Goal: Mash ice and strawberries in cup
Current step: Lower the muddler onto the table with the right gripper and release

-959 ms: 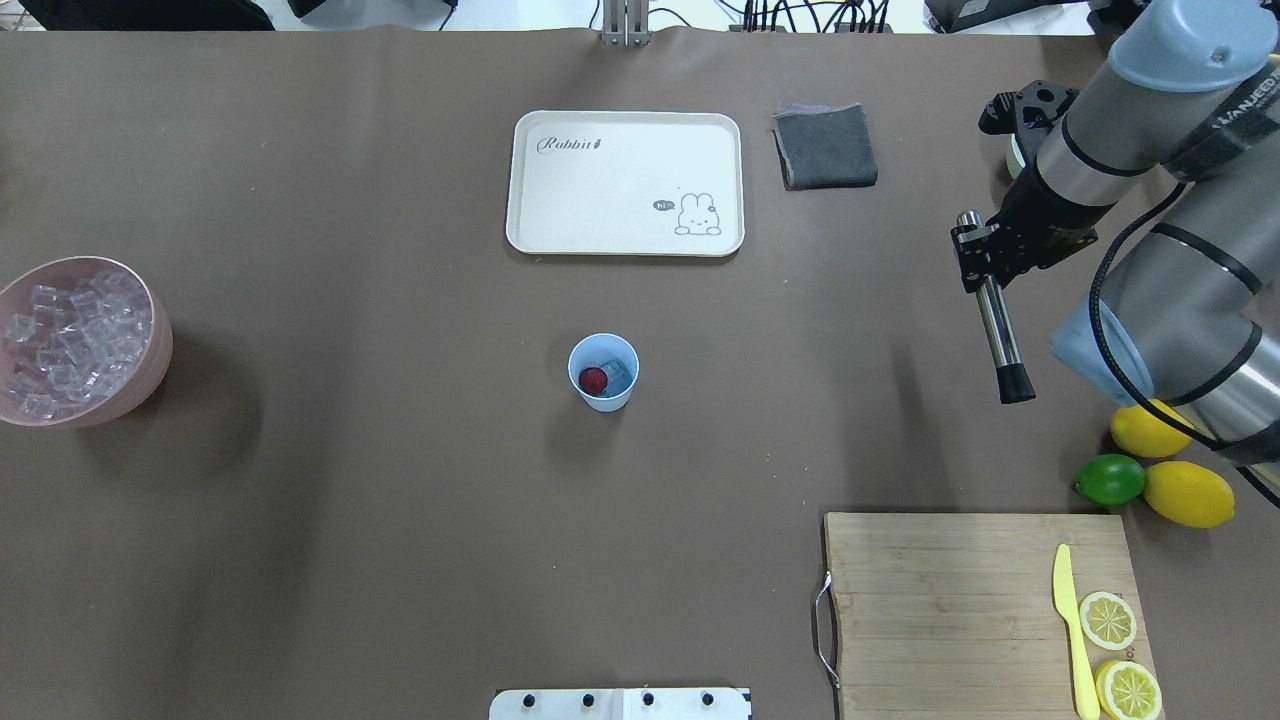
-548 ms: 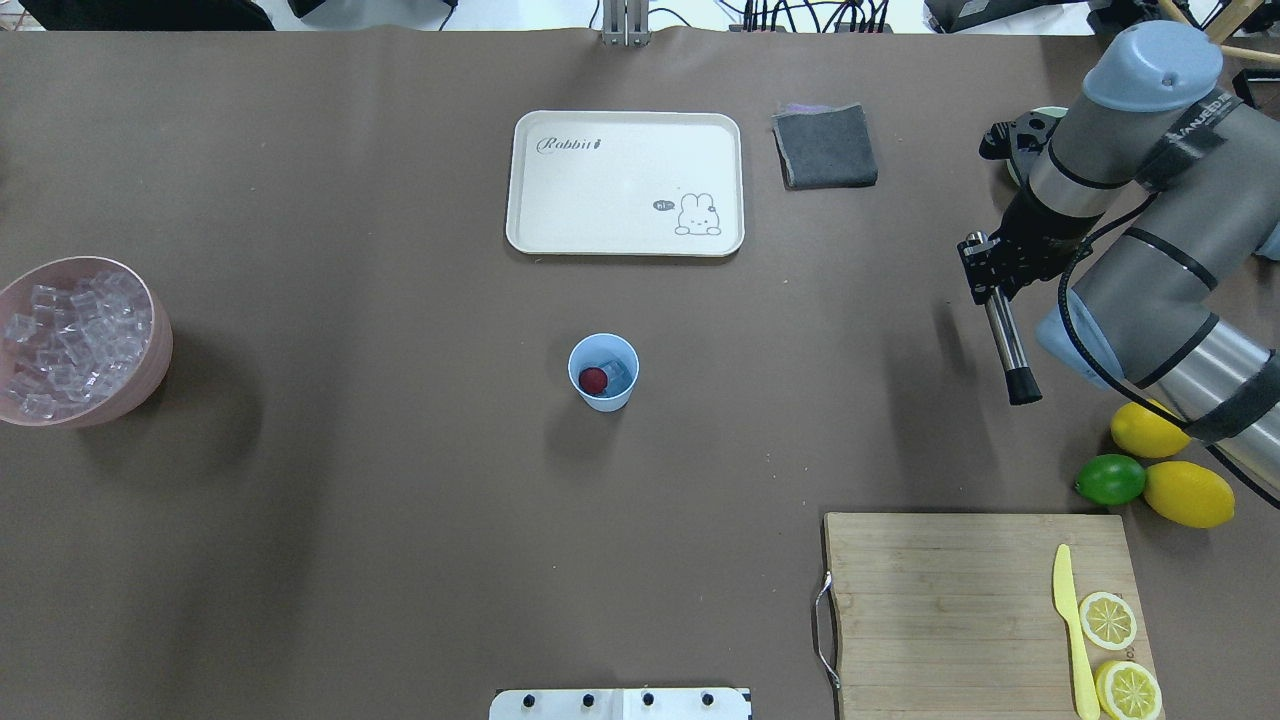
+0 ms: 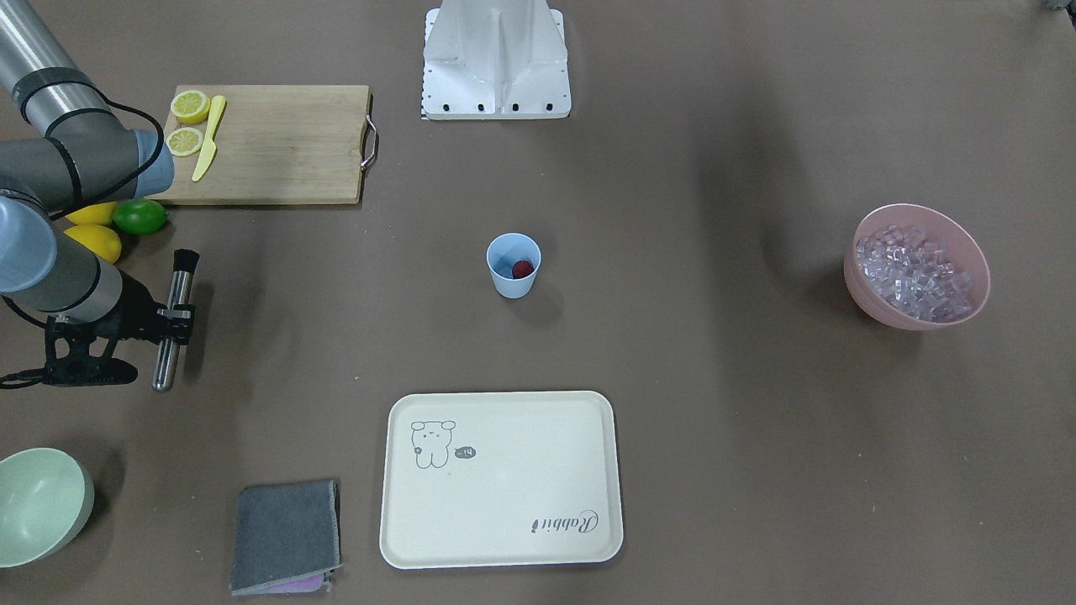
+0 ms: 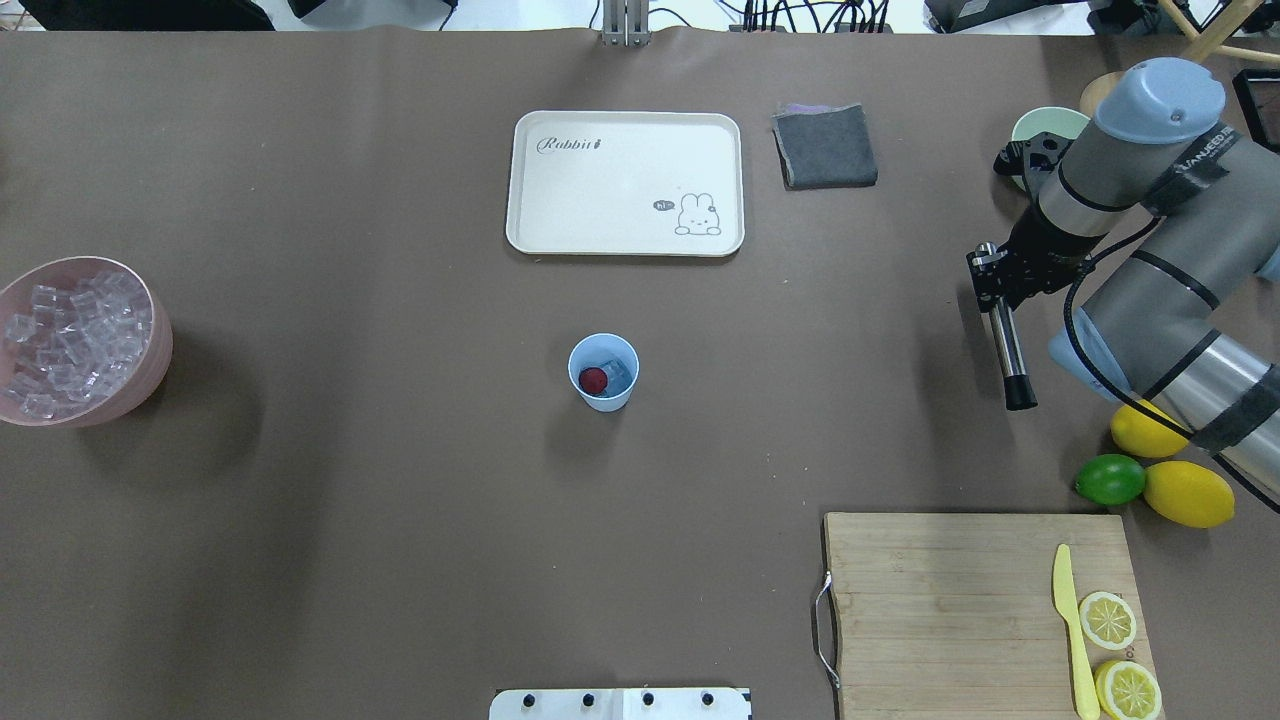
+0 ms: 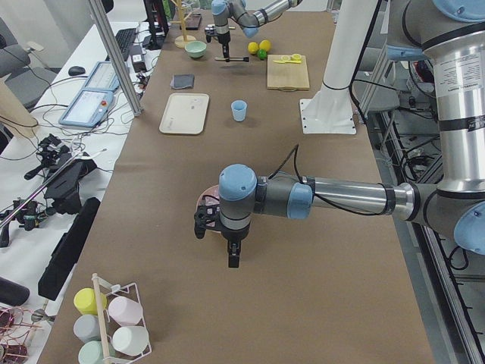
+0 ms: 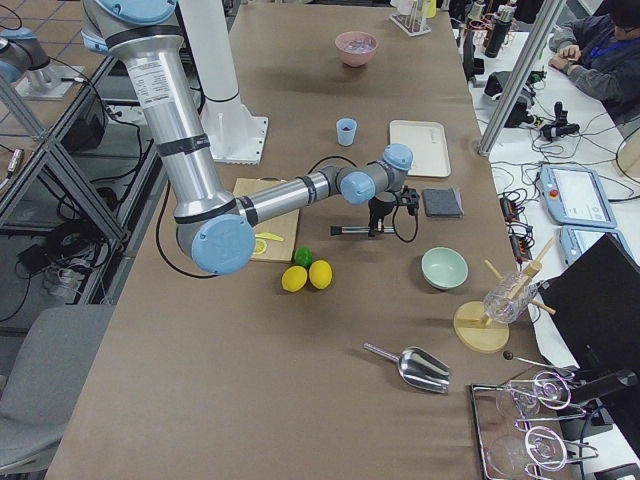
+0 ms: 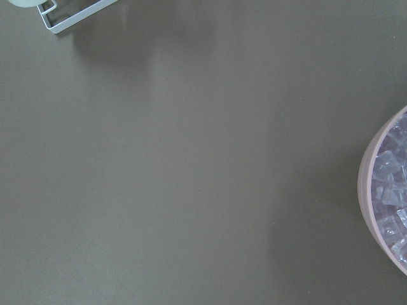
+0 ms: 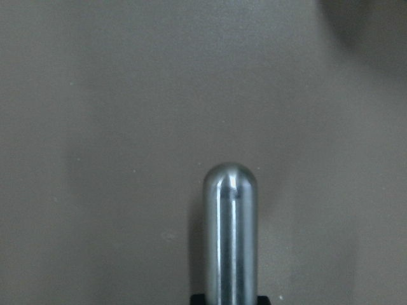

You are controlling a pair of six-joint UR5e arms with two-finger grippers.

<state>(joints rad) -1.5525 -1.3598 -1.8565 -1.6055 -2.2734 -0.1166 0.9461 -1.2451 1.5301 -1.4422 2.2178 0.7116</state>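
Holds a muddler [image 4: 1005, 350] level in the right claw [image 4: 990, 278], shut tight on it, well apart from the cup [image 4: 603, 395] mid-worktop [image 4: 400, 500] with strawberry [image 4: 593, 379] and ice [image 4: 618, 373] inside; risks toppling that light cup if pressed off-centre; cannot tell the grip of the left claw [image 5: 233, 256].

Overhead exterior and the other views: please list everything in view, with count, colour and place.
cup: 1, light blue, table centre
pink bowl: 1, left end
strawberry: 1, dark red, in cup
ice: many, clear, in pink bowl; some in cup
tray: 1, cream, beyond cup
cloth: 1, grey, right of tray
green bowl: 1, pale, far right
lemons: 2, yellow, right edge
lime: 1, green, beside lemons
cutting board: 1, wood, near right
knife: 1, yellow, on board
lemon slices: 2, yellow, on board
muddler: 1, steel, black tip, gripped
right end effector: shut on muddler
left end effector: near pink bowl, state unclear
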